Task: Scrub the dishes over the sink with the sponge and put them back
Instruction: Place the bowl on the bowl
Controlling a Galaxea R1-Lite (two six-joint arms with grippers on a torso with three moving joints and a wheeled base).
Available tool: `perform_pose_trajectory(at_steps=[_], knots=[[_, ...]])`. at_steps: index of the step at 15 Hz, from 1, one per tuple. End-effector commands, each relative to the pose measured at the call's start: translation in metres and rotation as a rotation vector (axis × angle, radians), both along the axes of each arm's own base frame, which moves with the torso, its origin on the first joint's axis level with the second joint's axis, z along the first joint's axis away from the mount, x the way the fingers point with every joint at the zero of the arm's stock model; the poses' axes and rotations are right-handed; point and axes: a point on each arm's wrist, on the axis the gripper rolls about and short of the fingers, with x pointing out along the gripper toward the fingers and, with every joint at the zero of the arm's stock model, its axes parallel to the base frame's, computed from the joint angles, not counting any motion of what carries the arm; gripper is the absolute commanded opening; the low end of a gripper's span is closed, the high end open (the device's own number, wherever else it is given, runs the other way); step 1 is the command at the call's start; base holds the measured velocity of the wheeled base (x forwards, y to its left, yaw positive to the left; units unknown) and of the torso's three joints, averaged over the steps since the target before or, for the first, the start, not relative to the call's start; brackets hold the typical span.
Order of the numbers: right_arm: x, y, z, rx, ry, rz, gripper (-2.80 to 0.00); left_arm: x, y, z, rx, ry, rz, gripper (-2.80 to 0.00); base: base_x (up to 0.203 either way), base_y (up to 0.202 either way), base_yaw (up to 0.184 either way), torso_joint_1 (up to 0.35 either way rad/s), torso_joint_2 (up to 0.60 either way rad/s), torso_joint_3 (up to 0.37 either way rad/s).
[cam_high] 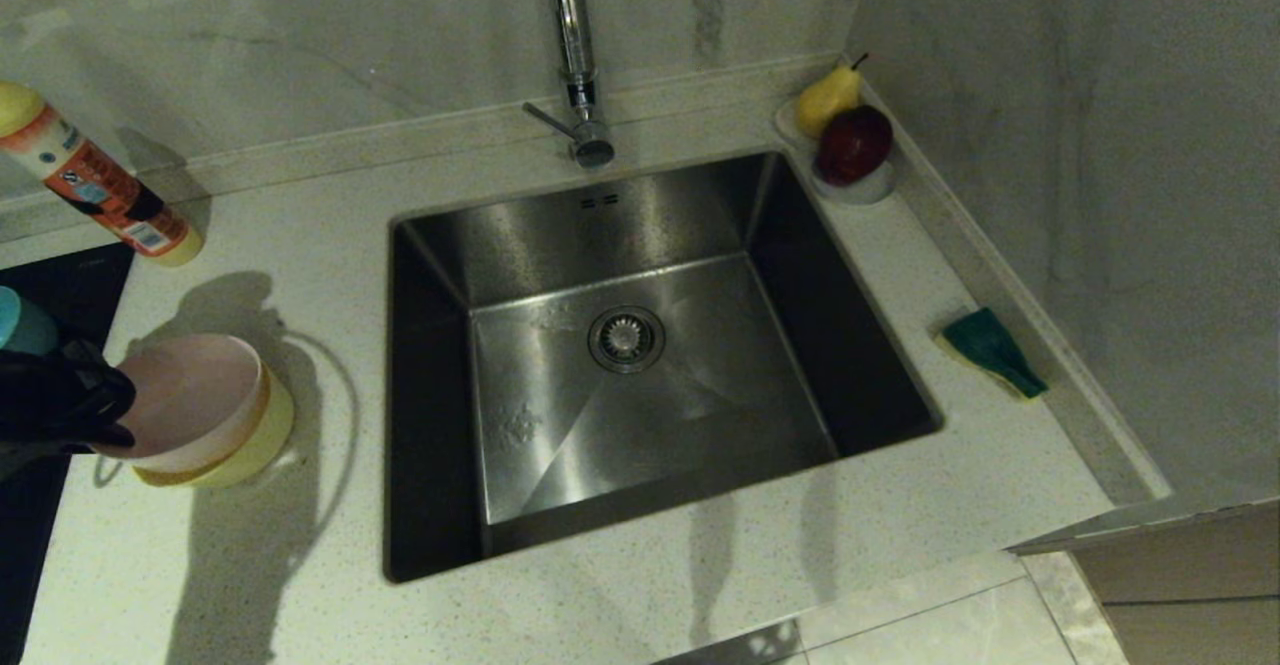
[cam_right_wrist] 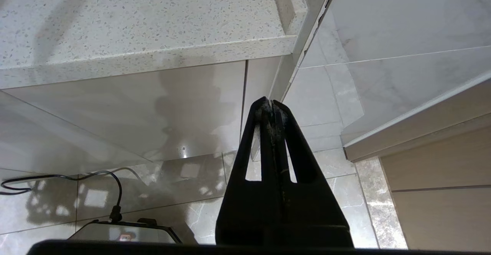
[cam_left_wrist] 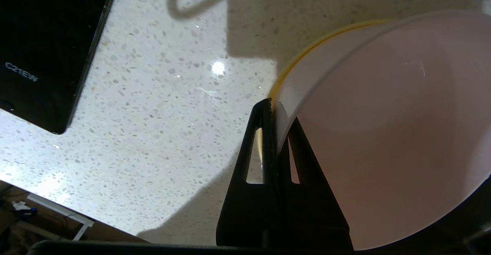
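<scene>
1. My left gripper (cam_left_wrist: 274, 111) is clamped on the pink bowl's (cam_high: 190, 400) rim, nested in the yellow bowl (cam_high: 255, 450) near the counter's (cam_high: 700, 565) left edge.
2. Next I'd carry it over the sink (cam_high: 640, 425); the sponge (cam_high: 992, 350) waits by the right edge.
3. My right gripper (cam_right_wrist: 271, 107) hangs closed, empty, in front of the counter.

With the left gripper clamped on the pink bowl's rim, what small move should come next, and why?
Probably lift the pink bowl out of the yellow bowl and carry it toward the sink. The left gripper is shut on its rim, the bowl sits tilted in the stack, and scrubbing happens over the sink.
</scene>
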Motion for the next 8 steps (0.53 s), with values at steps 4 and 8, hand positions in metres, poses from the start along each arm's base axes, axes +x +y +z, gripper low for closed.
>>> perform_pose_trajectory(at_steps=[4,8], knots=[[0.0,0.0,0.0,-0.001,0.001,0.0,-2.8,-0.019,-0.008,0.021,0.022,-0.08,0.001,-2.8,0.0,0.0,0.0,0.0,0.0,0.0],[0.0,0.0,0.0,-0.001,0.001,0.0,-2.8,-0.022,-0.01,0.007,0.013,-0.025,-0.002,-2.8,0.0,0.0,0.0,0.0,0.0,0.0]])
